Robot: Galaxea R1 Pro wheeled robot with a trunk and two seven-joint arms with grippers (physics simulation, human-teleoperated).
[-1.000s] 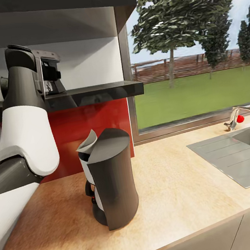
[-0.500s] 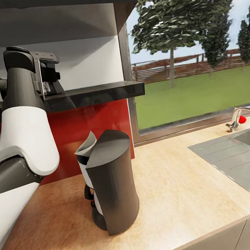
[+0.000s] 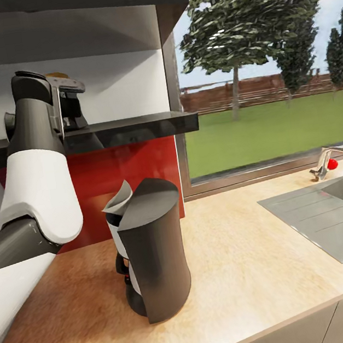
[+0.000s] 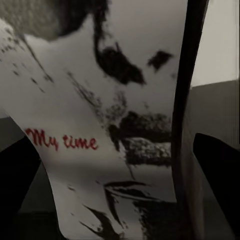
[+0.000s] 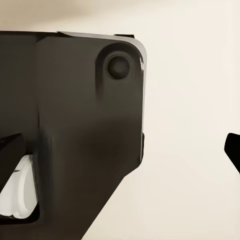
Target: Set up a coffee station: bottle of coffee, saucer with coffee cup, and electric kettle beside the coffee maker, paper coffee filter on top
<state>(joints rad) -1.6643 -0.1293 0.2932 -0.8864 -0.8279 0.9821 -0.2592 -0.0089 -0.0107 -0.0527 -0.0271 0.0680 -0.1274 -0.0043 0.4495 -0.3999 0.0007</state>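
My left arm reaches up to the black kitchen shelf (image 3: 131,128). There my left gripper (image 3: 72,105) is shut on the bottle of coffee, whose golden-brown lid (image 3: 60,74) peeks above the wrist. In the left wrist view the black-and-white label (image 4: 110,115) is pressed close between the dark fingers (image 4: 15,190). The dark grey coffee maker (image 3: 154,252) stands on the beige kitchen countertop (image 3: 254,274), directly below the shelf. The white paper coffee filter (image 3: 119,197) sits on its top. My right gripper (image 5: 122,150) is open, its fingertips at the picture's edges, with a dark body beyond them.
A steel sink (image 3: 328,218) with a faucet (image 3: 325,161) is set in the countertop at the right. A red backsplash (image 3: 127,173) and a large window (image 3: 265,96) run behind. An upper cabinet (image 3: 59,23) hangs above the shelf.
My left wrist has sunk slightly at the shelf, and the bottle's golden lid now shows above the gripper. The head view shifted a little one second ago, then held still.
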